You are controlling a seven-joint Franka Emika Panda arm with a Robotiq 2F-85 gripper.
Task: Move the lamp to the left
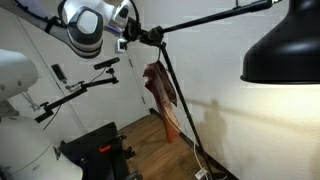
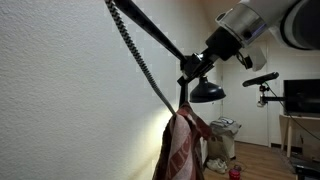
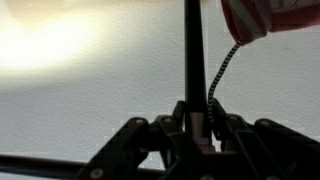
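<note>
The lit lamp [image 1: 285,45] throws a warm glow on the wall [image 1: 250,120], leaving the wrist view silhouetted and soft.

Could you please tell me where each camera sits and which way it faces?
Exterior view: beside the robot, facing the wall; the arm fills the left, its gripper on the lamp.
Exterior view: against the wall, looking along it into the room; the arm enters top right.
Wrist view: looks over the gripper at the lit wall.
Shared: all three show the gripper shut on the lamp, beside the cloth.
</note>
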